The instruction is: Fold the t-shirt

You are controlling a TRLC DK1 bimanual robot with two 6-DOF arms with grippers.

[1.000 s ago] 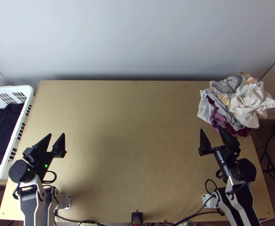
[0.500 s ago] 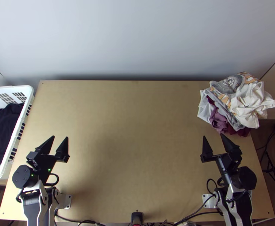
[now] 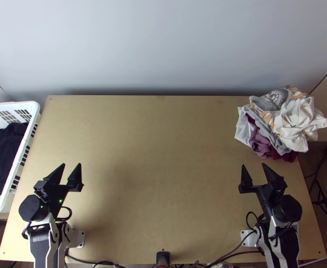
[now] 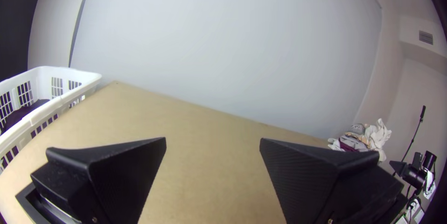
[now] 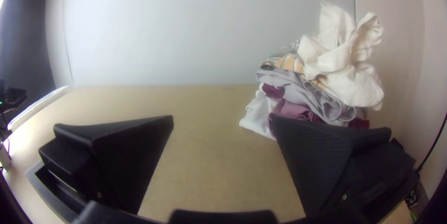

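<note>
Wooden table lies beneath left end effector and right end effector, both spread wide.

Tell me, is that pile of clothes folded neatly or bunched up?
Bunched up: the pile of clothes lies in crumpled layers, with a wrinkled cream cloth heaped on top.

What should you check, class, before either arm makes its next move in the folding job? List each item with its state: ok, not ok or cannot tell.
1. Left black claw open, nothing between its fingers: ok.
2. Right black claw open, nothing between its fingers: ok.
3. Garment laid flat for folding: not ok; the mixed pile of white, grey and purple clothes is bunched at the light wooden table's far right corner.
4. Crumpled off-white cloth on top of the pile is the t-shirt: cannot tell.
5. White slotted plastic basket beside the table's left edge: ok.
</note>
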